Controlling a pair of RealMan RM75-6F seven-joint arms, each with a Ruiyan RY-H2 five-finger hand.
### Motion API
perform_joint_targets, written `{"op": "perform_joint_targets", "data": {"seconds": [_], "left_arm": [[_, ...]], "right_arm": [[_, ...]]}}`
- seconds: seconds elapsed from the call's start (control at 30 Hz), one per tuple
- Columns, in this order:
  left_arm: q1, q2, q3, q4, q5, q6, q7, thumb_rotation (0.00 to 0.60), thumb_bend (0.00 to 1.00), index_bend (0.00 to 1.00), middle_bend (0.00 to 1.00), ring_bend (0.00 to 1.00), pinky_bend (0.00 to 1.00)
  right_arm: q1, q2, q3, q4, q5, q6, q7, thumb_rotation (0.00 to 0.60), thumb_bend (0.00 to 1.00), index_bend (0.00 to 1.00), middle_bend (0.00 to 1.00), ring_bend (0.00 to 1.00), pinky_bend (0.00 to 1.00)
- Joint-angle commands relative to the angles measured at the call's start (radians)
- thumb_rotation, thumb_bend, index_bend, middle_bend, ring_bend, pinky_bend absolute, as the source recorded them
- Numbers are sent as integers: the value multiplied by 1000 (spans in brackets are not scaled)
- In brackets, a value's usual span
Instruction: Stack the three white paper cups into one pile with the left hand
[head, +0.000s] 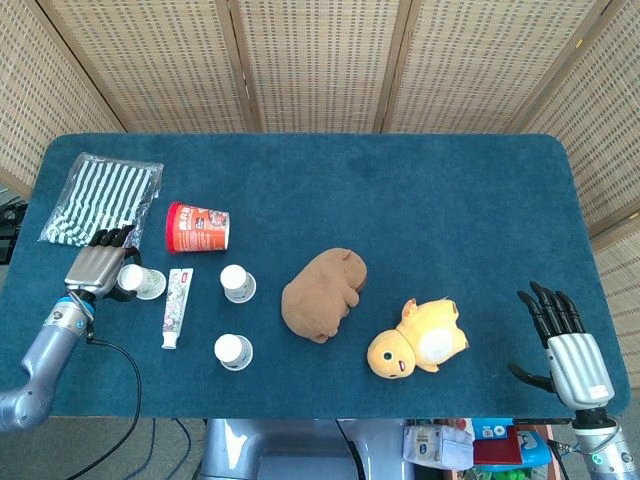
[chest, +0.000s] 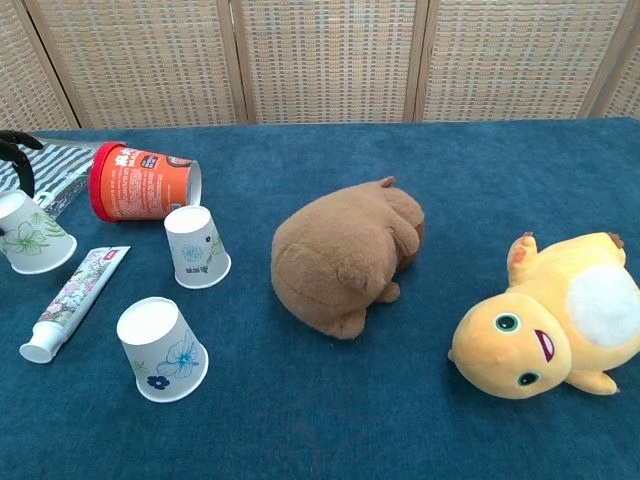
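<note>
Leftmost cup (chest: 30, 235) tilts, half hidden under left hand (head: 97, 266), fingers gripping it

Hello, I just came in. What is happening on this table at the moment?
The robot's left hand is at the far-left white paper cup, fingers around its top; the cup looks tilted in the chest view. The other two white paper cups stand upside down and apart beside the toothpaste tube, so nothing is stacked yet. The right hand is open near the table's corner, holding nothing.
</note>
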Motion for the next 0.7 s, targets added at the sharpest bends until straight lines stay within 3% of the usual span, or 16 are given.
{"op": "perform_joint_targets", "data": {"seconds": [0.03,0.33,0.7], "left_arm": [[-8,78,-24,-111,48,19,-17,600,240,441,0,0,0],[-61,143,-76,-271,50,46,16,600,240,441,0,0,0],[-194,13,-86,-267,-127,71,161,600,240,441,0,0,0]], "right_arm": [[0,0,0,0,-1,1,1,600,47,0,0,0,0],[1,3,-1,0,-3,1,14,600,47,0,0,0,0],[1,10,2,11,3,3,60,600,48,0,0,0,0]]}}
